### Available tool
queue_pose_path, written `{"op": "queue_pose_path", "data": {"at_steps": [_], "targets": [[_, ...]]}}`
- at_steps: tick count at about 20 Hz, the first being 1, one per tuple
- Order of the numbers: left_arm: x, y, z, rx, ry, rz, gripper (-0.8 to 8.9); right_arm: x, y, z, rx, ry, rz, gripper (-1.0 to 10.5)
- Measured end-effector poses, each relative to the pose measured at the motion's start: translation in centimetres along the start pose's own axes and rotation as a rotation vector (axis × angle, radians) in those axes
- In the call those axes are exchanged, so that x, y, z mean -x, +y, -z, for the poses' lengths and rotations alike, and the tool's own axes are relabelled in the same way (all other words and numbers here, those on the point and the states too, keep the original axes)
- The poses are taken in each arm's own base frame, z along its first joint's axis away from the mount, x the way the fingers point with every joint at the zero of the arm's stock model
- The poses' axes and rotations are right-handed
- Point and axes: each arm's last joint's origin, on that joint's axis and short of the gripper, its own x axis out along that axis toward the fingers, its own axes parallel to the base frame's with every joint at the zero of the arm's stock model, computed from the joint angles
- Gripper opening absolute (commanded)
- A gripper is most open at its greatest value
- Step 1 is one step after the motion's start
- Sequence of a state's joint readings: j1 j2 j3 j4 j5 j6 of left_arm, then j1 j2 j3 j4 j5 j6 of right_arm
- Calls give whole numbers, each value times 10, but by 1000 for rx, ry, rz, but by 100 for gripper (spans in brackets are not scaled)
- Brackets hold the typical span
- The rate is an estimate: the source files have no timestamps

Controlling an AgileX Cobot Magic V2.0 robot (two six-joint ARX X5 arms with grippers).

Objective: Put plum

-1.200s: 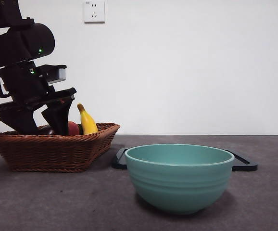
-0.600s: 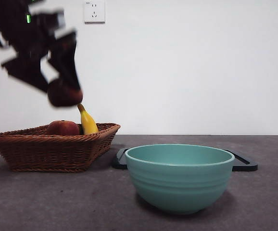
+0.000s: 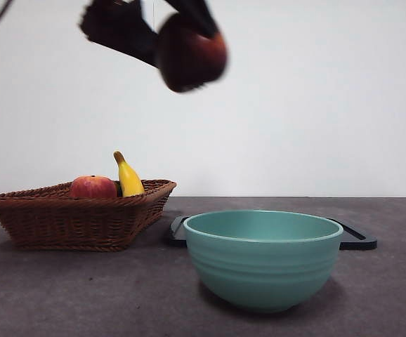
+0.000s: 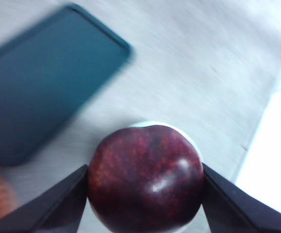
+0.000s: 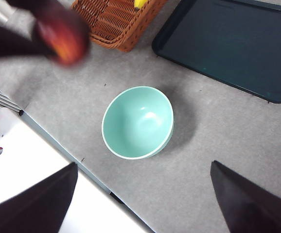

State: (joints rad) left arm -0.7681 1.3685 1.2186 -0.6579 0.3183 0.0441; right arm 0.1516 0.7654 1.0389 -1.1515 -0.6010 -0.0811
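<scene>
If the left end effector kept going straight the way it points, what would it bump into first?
Probably the green bowl: the left end effector holds the plum and points down, with a pale rim peeking out just behind the fruit. Blur makes depth unsure.

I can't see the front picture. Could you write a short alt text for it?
High in the air, the left tool grips a dark plum, blurred by motion. Below on the grey table stand a wicker basket with a red fruit and banana, and a green bowl.

Plain white wall (image 3: pixel 315 105), grey table (image 3: pixel 83 295)
</scene>
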Motion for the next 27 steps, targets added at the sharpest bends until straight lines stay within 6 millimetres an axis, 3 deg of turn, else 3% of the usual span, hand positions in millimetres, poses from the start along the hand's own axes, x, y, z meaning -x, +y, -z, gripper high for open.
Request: {"op": "queue_pose_path", "data": {"at_steps": [8, 14, 18, 25, 27], "targets": [[-87, -15, 12, -112, 190, 23, 302, 0, 0, 0, 0, 0, 0, 436], [-132, -13, 26, -162, 273, -16, 302, 0, 0, 0, 0, 0, 0, 436], [-144, -13, 30, -185, 288, -37, 302, 0, 0, 0, 0, 0, 0, 436], [-146, -17, 32, -221, 304, -27, 323, 0, 0, 0, 0, 0, 0, 436], [-147, -19, 32, -233, 305, -23, 379, 0, 0, 0, 0, 0, 0, 436]]}}
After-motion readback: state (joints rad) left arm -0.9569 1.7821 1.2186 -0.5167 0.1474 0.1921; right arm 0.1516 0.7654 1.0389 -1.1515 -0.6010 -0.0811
